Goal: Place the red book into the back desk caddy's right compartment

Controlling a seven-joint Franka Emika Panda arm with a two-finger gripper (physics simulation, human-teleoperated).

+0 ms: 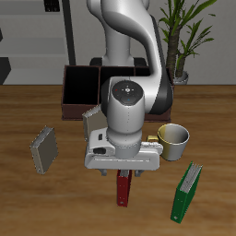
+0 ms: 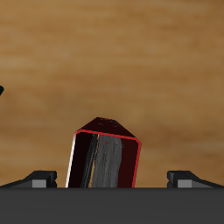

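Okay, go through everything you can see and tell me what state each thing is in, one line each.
red book: upright, right under the claw, between its fingers
claw: around the book's top; grip cannot be told
back desk caddy: compartments in view hold nothing, rest hidden by the arm
green book: standing upright
grey book: standing upright
mug: upright, empty

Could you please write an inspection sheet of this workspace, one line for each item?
Surface: wooden table, brown.
Job's things: red book upright near the front edge, directly under the gripper; back desk caddy far back, mostly hidden by the arm.
Clutter: two grey books, green book, yellowish mug.
Grippers: gripper over the red book's top; fingers at both sides, contact cannot be told.
Cables: nothing seen.
Surroundings: potted plant behind the table.
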